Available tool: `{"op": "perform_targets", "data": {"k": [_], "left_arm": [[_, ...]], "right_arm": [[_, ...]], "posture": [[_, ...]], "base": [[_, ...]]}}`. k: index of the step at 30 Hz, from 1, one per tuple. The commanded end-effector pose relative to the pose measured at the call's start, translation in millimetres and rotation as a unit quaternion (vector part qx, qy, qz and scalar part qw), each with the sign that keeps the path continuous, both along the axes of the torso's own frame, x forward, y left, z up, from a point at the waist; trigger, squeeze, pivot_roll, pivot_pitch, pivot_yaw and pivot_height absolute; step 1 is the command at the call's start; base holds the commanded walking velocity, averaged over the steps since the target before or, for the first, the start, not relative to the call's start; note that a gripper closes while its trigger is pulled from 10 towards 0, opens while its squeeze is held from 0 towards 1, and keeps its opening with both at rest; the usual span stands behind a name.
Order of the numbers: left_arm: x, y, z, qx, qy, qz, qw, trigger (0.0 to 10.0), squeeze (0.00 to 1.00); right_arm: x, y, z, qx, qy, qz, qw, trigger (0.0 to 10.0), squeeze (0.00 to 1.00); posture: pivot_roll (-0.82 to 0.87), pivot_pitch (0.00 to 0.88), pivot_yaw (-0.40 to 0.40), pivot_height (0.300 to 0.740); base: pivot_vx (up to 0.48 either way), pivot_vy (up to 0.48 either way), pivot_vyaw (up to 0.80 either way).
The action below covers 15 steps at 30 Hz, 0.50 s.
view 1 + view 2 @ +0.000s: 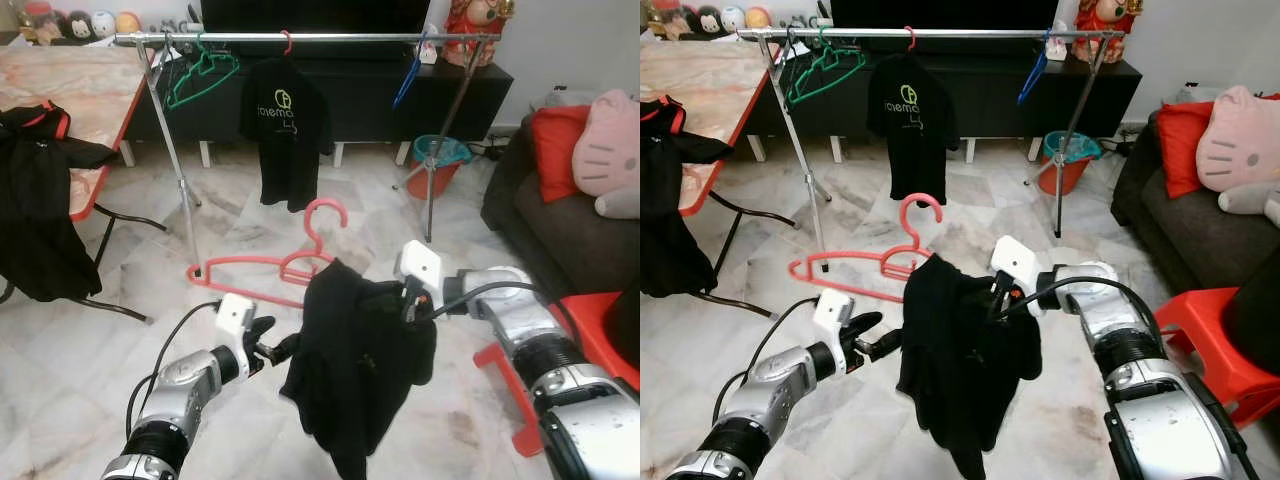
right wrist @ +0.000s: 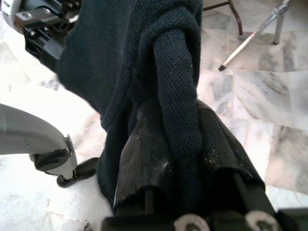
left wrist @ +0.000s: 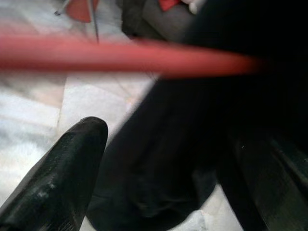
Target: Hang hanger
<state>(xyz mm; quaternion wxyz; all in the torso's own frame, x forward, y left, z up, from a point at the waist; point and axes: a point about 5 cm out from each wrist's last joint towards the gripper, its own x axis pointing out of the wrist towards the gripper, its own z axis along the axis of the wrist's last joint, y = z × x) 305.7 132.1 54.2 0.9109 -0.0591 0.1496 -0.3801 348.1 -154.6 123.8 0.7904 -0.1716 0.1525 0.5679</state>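
Black, soft knit cloth is what I am mostly handling: a limp black garment (image 1: 355, 370) draped over the thin red plastic hanger (image 1: 275, 265), hanging low between my two arms, above the marble floor (image 1: 80, 350) and well short of the silver clothes rail (image 1: 300, 37). My right gripper (image 2: 180, 144) has its fingers closed tight on a bunched fold of the cloth. My left gripper (image 1: 268, 348) sits just beside the garment's edge with its fingers apart, cloth lying between them and the red bar beyond their tips; I cannot tell that it grips anything. I judge the load light but floppy, and the cloth could slide off the smooth plastic if tilted. The stiff hanger is the better hold, near the neck under the hook (image 1: 322, 215), so the hook stays free to reach the rail.
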Motion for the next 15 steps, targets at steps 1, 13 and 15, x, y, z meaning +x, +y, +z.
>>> {"op": "perform_targets", "data": {"k": [1,13,15], "left_arm": [[3.0,-6.4,3.2,0.024,-0.011,-0.006,1.000,10.0,0.00],[9.1,-40.3,19.3,0.047,-0.062,-0.015,0.997,10.0,0.00],[11.9,-54.3,21.6,0.079,-0.087,0.001,0.993,10.0,0.00]], "right_arm": [[6.0,5.5,17.7,0.018,-0.030,0.015,0.999,0.0,0.00],[9.4,16.9,22.3,0.027,-0.037,0.022,0.999,0.0,0.00],[12.9,19.1,27.0,0.033,-0.045,0.012,0.998,0.0,0.00]], "posture": [[-0.05,0.000,-0.130,0.732],[-0.05,0.000,-0.137,0.732],[-0.04,0.000,-0.139,0.732]], "base": [[0.000,0.000,0.00],[0.000,0.000,0.00],[0.000,0.000,0.00]]}}
